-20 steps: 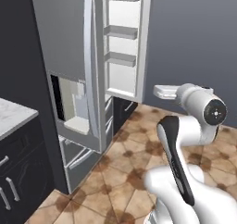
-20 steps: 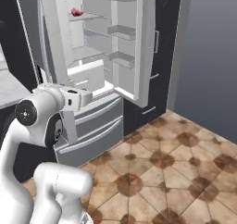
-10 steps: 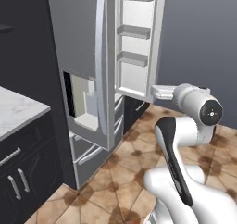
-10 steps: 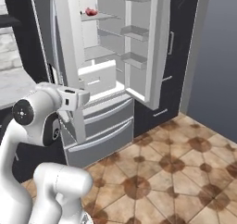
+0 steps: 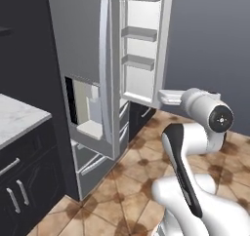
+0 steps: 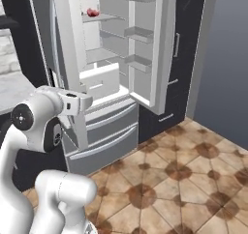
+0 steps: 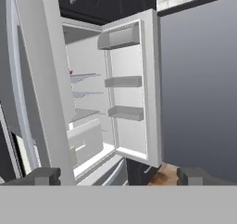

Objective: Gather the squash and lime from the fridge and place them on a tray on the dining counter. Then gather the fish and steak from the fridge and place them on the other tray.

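From the hand view I see the claw (image 7: pixel 118 176) standing wide open, its two dark fingertips (image 7: pixel 44 176) far apart at the bottom, and nothing is between them. It holds nothing and touches nothing. In the two base views I cannot make out the claw itself; the end of the arm is cut by the fridge door or lost against it.

In front of the claw is the fridge (image 7: pixel 111 93) with both upper doors swung open. The left door (image 7: pixel 39 84) stands edge-on, very close to the camera, and it hides a large part of the inside. The right door (image 7: pixel 134 86) is open outward and its door shelves look bare.

On an upper shelf, in the right base view, I see a small red thing (image 6: pixel 92 12), clear of the door edge. In the hand view only a little red speck (image 7: pixel 71 72) of it shows. It is too small for me to say if this is the steak. The squash, the lime and the fish I cannot pick out from here.

At the left, in the left base view, a corner of the white marble bench (image 5: pixel 17 120) shows, cut off by the frame edge.
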Tool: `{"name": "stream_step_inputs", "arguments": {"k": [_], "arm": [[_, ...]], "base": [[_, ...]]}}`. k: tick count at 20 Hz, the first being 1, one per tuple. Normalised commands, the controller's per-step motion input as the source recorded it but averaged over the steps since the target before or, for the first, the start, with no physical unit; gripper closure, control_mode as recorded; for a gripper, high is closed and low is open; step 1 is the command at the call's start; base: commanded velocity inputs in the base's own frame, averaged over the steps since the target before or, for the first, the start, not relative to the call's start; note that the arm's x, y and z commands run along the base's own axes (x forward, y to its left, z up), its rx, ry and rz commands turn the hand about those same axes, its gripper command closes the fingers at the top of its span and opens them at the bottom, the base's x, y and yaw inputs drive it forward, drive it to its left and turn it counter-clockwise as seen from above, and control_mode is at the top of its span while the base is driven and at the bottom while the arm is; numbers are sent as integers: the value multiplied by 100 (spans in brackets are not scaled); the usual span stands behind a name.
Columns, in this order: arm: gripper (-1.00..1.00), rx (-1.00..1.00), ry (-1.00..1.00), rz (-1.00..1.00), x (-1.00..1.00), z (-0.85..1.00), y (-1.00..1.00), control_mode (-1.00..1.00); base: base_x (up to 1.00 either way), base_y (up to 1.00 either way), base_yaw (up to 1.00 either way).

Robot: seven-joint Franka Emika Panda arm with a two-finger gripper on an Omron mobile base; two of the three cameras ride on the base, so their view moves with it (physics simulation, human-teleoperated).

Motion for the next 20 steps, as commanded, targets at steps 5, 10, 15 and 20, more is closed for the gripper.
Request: {"name": "stream_step_inputs", "arguments": {"k": [5, 10, 15, 20], "arm": [[-100, 0, 0, 0, 0, 0, 0, 100], [-100, 0, 0, 0, 0, 0, 0, 100], [-100, 0, 0, 0, 0, 0, 0, 100], [-100, 0, 0, 0, 0, 0, 0, 100]], "base": [[37, -2, -20], [48, 0, -22], [64, 5, -26], [40, 5, -17]]}}
